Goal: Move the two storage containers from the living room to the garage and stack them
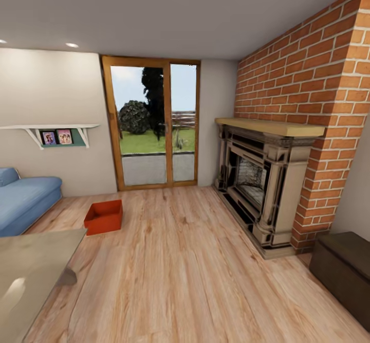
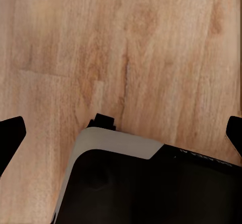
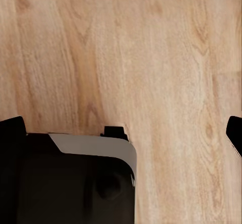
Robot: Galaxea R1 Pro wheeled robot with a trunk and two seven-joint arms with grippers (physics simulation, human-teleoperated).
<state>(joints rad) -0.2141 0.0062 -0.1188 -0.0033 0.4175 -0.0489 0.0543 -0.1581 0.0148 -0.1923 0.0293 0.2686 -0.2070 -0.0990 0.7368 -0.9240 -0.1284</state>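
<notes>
Head view is showing one storage container (image 1: pixel 104 217) sitting lower left on living-room planks, untouched; both end effectors (image 2: pixel 121 133) (image 3: pixel 126 133) are hanging spread, empty.

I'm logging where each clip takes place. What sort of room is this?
Most likely a living room: a blue sofa, an ornate fireplace in a brick wall, and wood-framed glass doors to a garden. One storage container sits on the plank floor.

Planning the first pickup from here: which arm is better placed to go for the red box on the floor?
Left, probably. The box sits on the wood floor at the head view's left, near the sofa, the left arm's side. Both grippers' jaws stand wide apart over bare floor, so neither has a head start.
</notes>
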